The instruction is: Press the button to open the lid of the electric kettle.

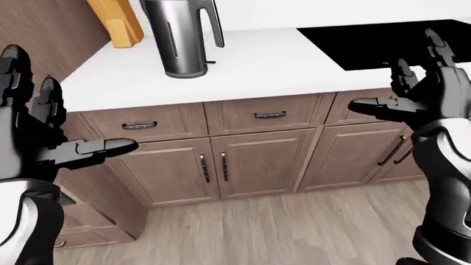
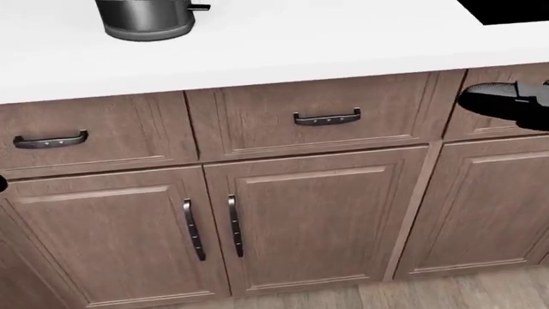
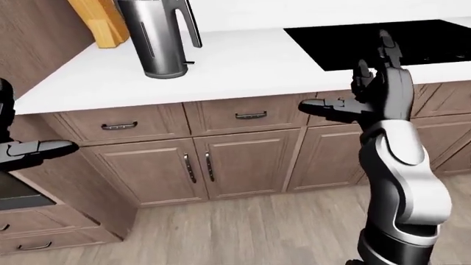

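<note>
Both the left robot hand [image 1: 44, 132] and the right robot hand [image 3: 371, 94] hang released with fingers spread, empty, while beyond and between them the rigid, likely slick metal electric kettle [image 1: 180, 38] stands on the worktop [image 1: 272, 63], best pressed near its handle top.

1. A white worktop [image 2: 283, 45] fills the top of the frame.
2. At upper left, the grey base of the electric kettle [image 2: 147, 18] stands on it, cut off by the top edge.
3. Below are brown wooden drawers [image 2: 317, 122] with dark handles, and below them cabinet doors [image 2: 309, 222].
4. At the right edge, a black fingertip of the right robot hand [image 2: 506, 103] overlaps a drawer.
</note>
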Controlling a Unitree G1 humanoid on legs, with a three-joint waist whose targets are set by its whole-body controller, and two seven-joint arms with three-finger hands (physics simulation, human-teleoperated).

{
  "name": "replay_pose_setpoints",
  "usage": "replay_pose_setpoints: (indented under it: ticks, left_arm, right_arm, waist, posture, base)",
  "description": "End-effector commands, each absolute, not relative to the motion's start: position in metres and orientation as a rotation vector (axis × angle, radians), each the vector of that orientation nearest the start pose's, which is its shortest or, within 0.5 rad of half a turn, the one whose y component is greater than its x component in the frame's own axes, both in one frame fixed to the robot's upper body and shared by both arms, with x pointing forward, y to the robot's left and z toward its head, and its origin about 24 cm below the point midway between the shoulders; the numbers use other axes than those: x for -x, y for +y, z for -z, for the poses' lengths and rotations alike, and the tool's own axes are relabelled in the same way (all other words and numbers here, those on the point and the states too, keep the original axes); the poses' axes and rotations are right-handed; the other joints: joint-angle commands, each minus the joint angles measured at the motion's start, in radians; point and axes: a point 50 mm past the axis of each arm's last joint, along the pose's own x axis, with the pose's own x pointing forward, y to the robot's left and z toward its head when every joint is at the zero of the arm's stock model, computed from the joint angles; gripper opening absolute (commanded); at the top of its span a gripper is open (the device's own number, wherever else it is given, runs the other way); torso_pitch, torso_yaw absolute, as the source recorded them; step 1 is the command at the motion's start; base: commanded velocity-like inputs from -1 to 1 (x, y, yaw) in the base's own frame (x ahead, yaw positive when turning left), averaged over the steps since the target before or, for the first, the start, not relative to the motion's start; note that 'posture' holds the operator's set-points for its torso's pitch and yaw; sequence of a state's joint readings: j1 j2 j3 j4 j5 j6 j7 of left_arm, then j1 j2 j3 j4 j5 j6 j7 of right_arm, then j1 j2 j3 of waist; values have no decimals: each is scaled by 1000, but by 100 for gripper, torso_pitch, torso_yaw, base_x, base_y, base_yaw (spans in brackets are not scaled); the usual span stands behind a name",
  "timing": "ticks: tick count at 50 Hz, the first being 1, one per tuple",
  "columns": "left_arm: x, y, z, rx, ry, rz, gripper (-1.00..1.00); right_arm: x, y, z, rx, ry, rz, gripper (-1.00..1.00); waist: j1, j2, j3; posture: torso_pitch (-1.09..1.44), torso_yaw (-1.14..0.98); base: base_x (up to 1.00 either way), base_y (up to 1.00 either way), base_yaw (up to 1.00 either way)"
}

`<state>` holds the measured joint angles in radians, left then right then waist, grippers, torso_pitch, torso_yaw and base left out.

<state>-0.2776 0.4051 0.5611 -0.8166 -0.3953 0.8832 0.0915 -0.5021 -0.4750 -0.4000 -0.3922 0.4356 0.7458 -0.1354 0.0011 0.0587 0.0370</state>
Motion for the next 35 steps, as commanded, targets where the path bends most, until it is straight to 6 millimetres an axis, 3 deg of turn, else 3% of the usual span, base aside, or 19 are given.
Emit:
replay_pose_setpoints:
  ticks: [1,12,14,15,16,17,18,20,24,26,27,28,30,32,33,35]
  left_arm:
    - [-209,251,-251,-99,-396,-283,100]
    - [-209,251,-251,-101,-396,-284,100]
    - [-209,251,-251,-101,-396,-285,100]
    - [-209,251,-251,-101,-397,-284,100]
    - [-209,251,-251,-101,-397,-284,100]
    - [-209,251,-251,-101,-397,-284,100]
    - [-209,251,-251,-102,-397,-284,100]
    - [-209,251,-251,-102,-397,-283,100]
    - [-208,251,-252,-104,-398,-284,100]
    - [-208,251,-252,-105,-398,-284,100]
    - [-208,251,-252,-105,-399,-284,100]
    - [-207,251,-252,-105,-399,-284,100]
    - [-207,250,-253,-106,-400,-284,100]
    - [-208,250,-253,-106,-400,-284,100]
    - [-208,250,-253,-106,-400,-284,100]
    - [-208,250,-254,-106,-401,-284,100]
  right_arm:
    - [-275,-255,-260,9,-343,216,100]
    - [-275,-254,-260,16,-347,211,100]
    - [-274,-254,-260,18,-348,211,100]
    - [-274,-254,-260,18,-348,211,100]
    - [-274,-254,-260,19,-348,211,100]
    - [-274,-254,-260,18,-349,210,100]
    - [-273,-254,-261,18,-349,210,100]
    - [-274,-254,-260,18,-348,210,100]
    - [-273,-254,-260,21,-350,208,100]
    - [-273,-254,-260,21,-350,208,100]
    - [-273,-254,-260,21,-350,207,100]
    - [-273,-254,-260,21,-350,208,100]
    - [-273,-254,-261,20,-351,207,100]
    - [-273,-254,-261,20,-351,207,100]
    - [-273,-254,-261,21,-352,207,100]
    - [-273,-254,-261,22,-353,206,100]
  waist:
    - [-4,12,-19]
    - [-2,-74,-17]
    - [-1,-110,-21]
    - [-1,-140,-30]
    - [-9,-87,-19]
    - [-4,-107,-19]
    - [-4,-111,-21]
    - [-3,-99,-25]
    - [-3,-57,-6]
    - [-7,-14,-9]
    - [-8,24,-21]
    - [-6,13,-21]
    - [-3,9,-11]
    - [0,-9,-17]
    - [0,-23,1]
    - [6,-44,11]
  posture:
    - [0,0]
    - [0,0]
    - [0,0]
    - [0,0]
    - [0,0]
    - [0,0]
    - [0,0]
    - [0,0]
    - [0,0]
    - [0,0]
    - [0,0]
    - [0,0]
    - [0,0]
    - [0,0]
    - [0,0]
    - [0,0]
  base:
    - [0,23,0]
    - [0,16,0]
    - [0,10,0]
    - [0,9,0]
    - [0,9,0]
    - [0,10,0]
    - [0,9,0]
    - [0,9,0]
    - [0,9,0]
    - [0,9,0]
    - [0,8,0]
    - [0,8,0]
    - [0,7,0]
    - [0,6,0]
    - [0,5,0]
    - [0,4,0]
